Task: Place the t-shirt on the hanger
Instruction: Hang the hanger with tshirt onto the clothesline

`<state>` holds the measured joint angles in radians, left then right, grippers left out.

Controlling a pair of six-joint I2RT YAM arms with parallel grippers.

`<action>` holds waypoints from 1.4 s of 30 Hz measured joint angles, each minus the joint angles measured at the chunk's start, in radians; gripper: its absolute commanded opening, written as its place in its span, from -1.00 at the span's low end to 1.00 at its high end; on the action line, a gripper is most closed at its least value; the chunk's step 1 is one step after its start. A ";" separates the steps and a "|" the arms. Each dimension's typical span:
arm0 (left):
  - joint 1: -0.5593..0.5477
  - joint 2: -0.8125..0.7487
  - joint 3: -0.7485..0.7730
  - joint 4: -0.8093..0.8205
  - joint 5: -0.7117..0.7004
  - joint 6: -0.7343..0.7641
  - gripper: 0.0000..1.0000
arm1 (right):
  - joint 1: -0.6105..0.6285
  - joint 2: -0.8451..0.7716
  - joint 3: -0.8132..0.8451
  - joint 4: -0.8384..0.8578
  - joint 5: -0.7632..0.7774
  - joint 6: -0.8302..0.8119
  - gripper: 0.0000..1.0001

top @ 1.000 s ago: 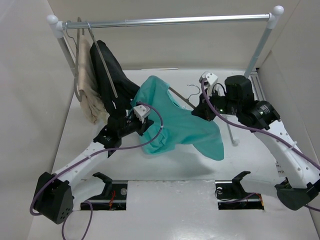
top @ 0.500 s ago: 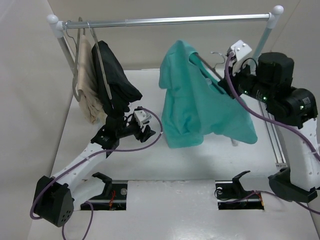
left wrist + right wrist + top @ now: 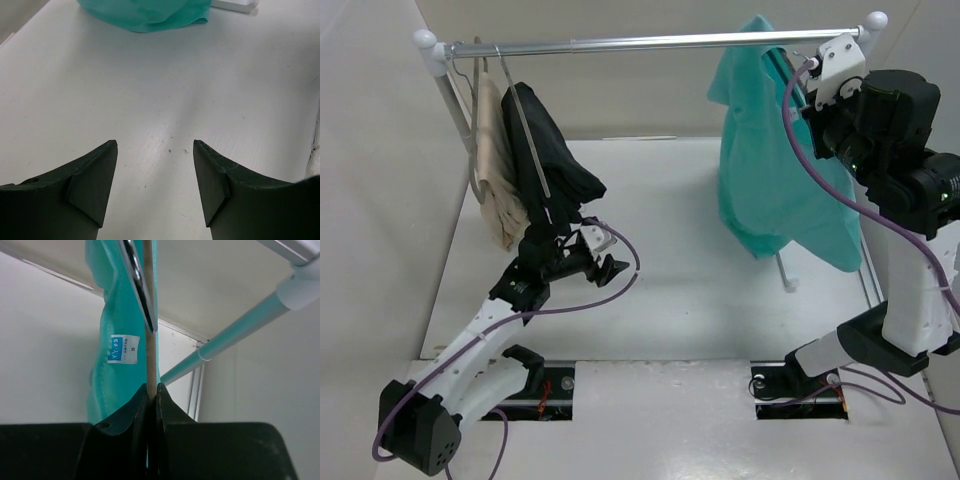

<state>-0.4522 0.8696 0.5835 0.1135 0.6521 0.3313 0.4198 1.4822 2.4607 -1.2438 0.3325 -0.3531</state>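
One hanger [image 3: 149,352] wearing the t-shirt [image 3: 107,387] fills right tool [image 3: 152,390].

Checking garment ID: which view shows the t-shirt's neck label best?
Right wrist: the neck label faces the camera, close up. Top external shows the t-shirt but no label; left wrist only a teal edge.

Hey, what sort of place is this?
Probably a robotics test cell, not a home: a white table boxed by plain walls, a clothes rail with hung garments, and the left arm and right arm mounted at the table edge.
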 measured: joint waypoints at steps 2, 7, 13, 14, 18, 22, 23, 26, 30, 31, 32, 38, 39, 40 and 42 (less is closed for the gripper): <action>0.000 -0.021 -0.008 -0.002 -0.003 0.000 0.17 | 0.000 0.008 -0.002 0.018 0.048 -0.004 -1.00; 0.000 -0.055 -0.039 -0.008 -0.006 -0.005 0.17 | -0.013 0.010 -0.014 0.105 0.155 -0.015 -1.00; 0.000 -0.083 -0.054 -0.010 -0.013 -0.015 0.17 | -0.033 0.023 -0.022 0.171 0.176 -0.018 -1.00; 0.000 -0.088 -0.055 -0.010 -0.015 -0.016 0.17 | -0.040 0.026 -0.028 0.180 0.169 -0.018 -1.00; 0.000 -0.110 -0.065 -0.006 -0.025 -0.021 0.17 | -0.198 0.017 -0.159 0.250 0.034 0.021 -1.00; 0.000 -0.124 -0.082 -0.008 -0.032 -0.026 0.17 | -0.288 -0.008 -0.372 0.365 -0.093 0.064 -1.00; 0.000 -0.126 -0.084 -0.008 -0.033 -0.027 0.17 | -0.288 -0.010 -0.412 0.370 -0.117 0.069 -1.00; 0.000 -0.127 -0.085 -0.008 -0.035 -0.028 0.17 | -0.288 -0.011 -0.508 0.381 -0.184 0.078 -0.80; 0.000 -0.127 -0.085 -0.009 -0.036 -0.030 0.14 | -0.289 -0.052 -0.624 0.406 -0.229 0.088 -1.00; 0.000 -0.126 -0.085 -0.009 -0.036 -0.030 0.14 | -0.288 -0.064 -0.637 0.405 -0.234 0.083 -1.00; 0.000 -0.126 -0.085 -0.009 -0.036 -0.029 0.14 | -0.288 -0.085 -0.657 0.407 -0.233 0.089 -1.00; 0.000 -0.104 -0.085 -0.013 -0.036 -0.029 0.14 | -0.289 -0.204 -0.668 0.435 -0.232 0.086 -1.00; 0.000 -0.101 -0.085 -0.014 -0.036 -0.029 0.14 | -0.289 -0.220 -0.664 0.444 -0.232 0.086 -1.00; 0.000 -0.100 -0.085 -0.014 -0.036 -0.029 0.14 | -0.289 -0.230 -0.656 0.448 -0.232 0.084 -1.00; 0.000 -0.099 -0.085 -0.013 -0.036 -0.029 0.14 | -0.289 -0.240 -0.637 0.452 -0.236 0.081 -1.00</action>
<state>-0.4519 0.7704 0.4988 0.1001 0.6163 0.3019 0.1310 1.2423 1.8236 -0.7914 0.0963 -0.2722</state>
